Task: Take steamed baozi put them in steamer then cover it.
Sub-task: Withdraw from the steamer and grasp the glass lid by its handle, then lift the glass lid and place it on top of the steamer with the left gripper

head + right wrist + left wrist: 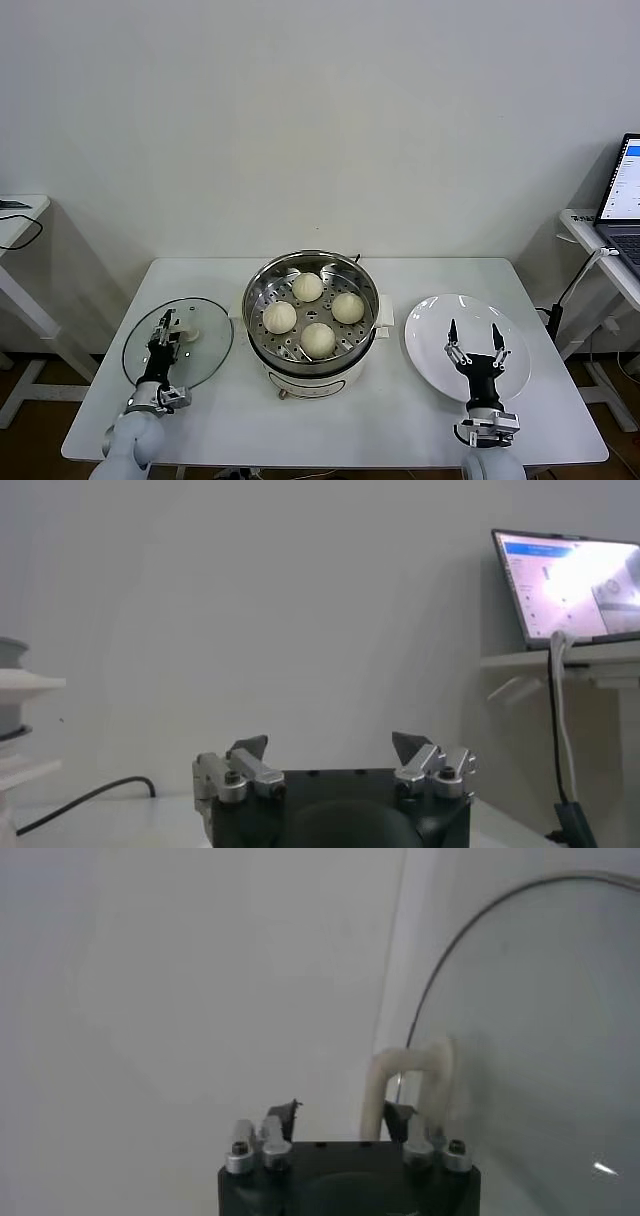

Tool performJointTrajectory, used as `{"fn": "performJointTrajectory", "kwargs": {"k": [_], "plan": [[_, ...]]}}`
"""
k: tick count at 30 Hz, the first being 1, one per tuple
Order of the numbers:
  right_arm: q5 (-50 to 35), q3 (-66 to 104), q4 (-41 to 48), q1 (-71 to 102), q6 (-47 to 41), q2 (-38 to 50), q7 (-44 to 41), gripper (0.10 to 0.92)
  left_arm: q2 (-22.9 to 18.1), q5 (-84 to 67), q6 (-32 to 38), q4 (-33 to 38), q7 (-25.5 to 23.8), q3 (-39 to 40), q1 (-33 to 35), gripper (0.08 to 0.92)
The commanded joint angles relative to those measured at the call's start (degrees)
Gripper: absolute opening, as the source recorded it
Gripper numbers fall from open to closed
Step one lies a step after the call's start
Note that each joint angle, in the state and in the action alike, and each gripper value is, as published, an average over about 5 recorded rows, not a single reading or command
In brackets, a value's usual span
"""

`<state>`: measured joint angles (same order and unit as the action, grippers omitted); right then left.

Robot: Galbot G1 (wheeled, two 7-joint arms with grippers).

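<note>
The steamer [262, 285] stands at the table's centre, uncovered, with four baozi on its perforated tray: [307, 287], [347, 307], [280, 317], [318, 340]. The cover [205, 350] lies flat on the table left of the steamer, its cream handle [190, 335] up. My left gripper [168, 325] is open just above the cover, beside the handle. In the left wrist view the handle [410, 1083] stands close to one finger of the open gripper [342, 1118], and the glass [540, 1028] spreads behind it. My right gripper [474, 335] is open and empty over a white plate; it also shows in the right wrist view [330, 748].
An empty flat white plate [430, 330] lies right of the steamer. A laptop [625, 195] sits on a side table at the far right, also in the right wrist view [570, 580]. Another side table [20, 215] stands at the far left. The steamer's cord [90, 798] trails on the table.
</note>
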<state>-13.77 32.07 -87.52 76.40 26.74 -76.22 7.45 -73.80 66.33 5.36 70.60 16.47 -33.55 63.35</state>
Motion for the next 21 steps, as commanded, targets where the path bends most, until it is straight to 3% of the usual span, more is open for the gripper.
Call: {"fn": "performJointTrajectory", "kwargs": {"k": [1,9,14,21], "plan": [[0.24,-0.07,-0.35,-0.02,-0.01,-0.08,0.15,0.823,-0.22,0.25,0.03,-1.07,-0.7,0.18,-0.4,0.454],[0.39,-0.06,-0.64,0.2,0.23,-0.17,0.08,0.823,0.21,0.09,0.44,3.96,-0.2,-1.51,1.02,0.232],[0.5,-0.09,-0.46,0.14,0.58,-0.39,-0.06,0.823,1.44,-0.74,0.2,12.03,-0.46,-4.73,3.18,0.204],[0.65,-0.09,-0.43,0.17,1.24,-0.6,-0.28,0.823,3.68,-0.34,-1.91,31.42,-2.35,-11.2,5.78,0.194]]}}
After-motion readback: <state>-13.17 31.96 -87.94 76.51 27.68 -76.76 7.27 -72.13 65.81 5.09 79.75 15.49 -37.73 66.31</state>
